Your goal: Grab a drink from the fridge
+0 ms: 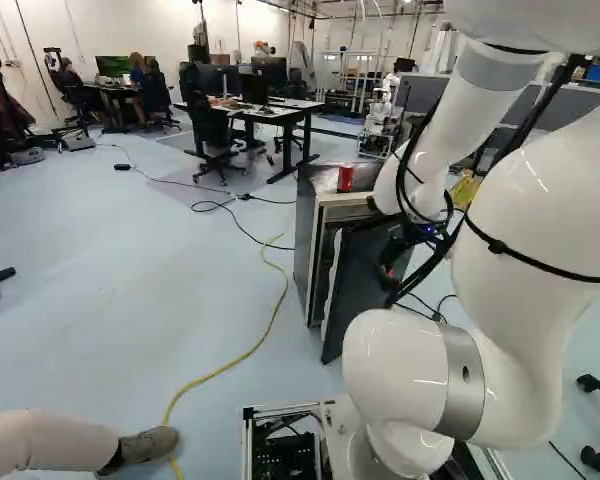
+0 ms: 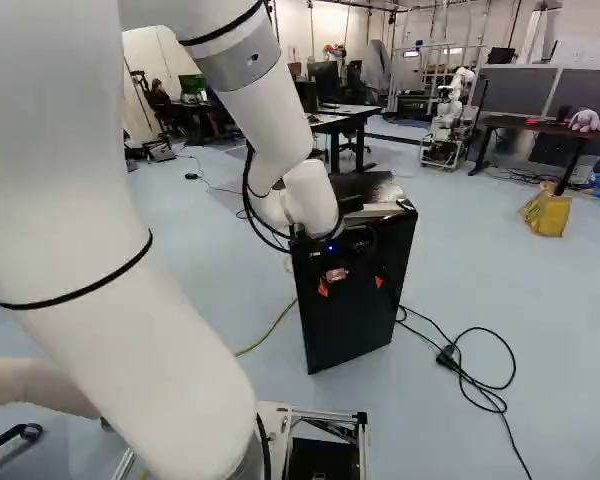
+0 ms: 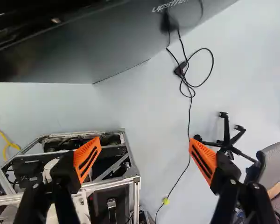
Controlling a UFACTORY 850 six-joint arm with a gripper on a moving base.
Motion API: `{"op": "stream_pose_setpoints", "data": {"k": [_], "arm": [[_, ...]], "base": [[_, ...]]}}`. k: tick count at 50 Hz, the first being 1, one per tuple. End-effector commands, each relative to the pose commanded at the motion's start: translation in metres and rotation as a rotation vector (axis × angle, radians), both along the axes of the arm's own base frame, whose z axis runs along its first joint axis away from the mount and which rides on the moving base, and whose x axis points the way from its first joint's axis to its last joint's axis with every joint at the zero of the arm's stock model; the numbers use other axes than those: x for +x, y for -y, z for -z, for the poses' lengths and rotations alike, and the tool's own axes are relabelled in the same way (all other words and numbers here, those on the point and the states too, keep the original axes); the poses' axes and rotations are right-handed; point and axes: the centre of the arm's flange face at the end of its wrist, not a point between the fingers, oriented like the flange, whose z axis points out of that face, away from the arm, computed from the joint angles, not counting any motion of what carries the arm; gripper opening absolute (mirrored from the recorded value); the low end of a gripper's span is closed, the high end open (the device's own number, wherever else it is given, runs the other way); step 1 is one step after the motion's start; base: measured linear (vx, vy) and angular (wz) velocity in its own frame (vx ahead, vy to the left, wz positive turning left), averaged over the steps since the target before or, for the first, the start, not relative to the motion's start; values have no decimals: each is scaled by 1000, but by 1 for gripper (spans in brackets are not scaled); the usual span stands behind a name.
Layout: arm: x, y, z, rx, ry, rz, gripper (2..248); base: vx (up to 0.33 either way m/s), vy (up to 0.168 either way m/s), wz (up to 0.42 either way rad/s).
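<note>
Robot arm, white and bulky, is rising from its joint at the foot of both base views and arching forward, its forearm slanting down towards a small dark fridge. Black cables are looping around the wrist, and the end effector is hanging by the upper part of the fridge door; I'm not able to tell whether it is touching. In the wrist view the end effector is standing spread wide, its orange pads well apart and pinching nothing, with floor and part of the base frame showing past them.

The door is standing ajar, a gap showing along the pale inner edge in the left base view. A red can is sitting on top of the fridge, just beside the arm's wrist there; what the fridge is holding inside is hidden from me.

A yellow cable is winding over the floor from near the fridge, and a black cable is lying in loops to the other side. Close by the base, a person's leg is stretching in at the left base view's left edge, the shoe resting by the yellow cable. Beyond the fridge, a desk is carrying monitors, with an office chair beside it, and another robot is standing farther back.
</note>
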Motion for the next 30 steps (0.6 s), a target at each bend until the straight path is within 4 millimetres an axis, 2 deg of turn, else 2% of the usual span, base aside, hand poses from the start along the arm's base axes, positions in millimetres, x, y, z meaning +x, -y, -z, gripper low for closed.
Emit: {"op": "stream_pose_setpoints", "data": {"k": [30], "arm": [[21,-9,0,-1,3,-42,247]], "base": [[0,0,0]]}}
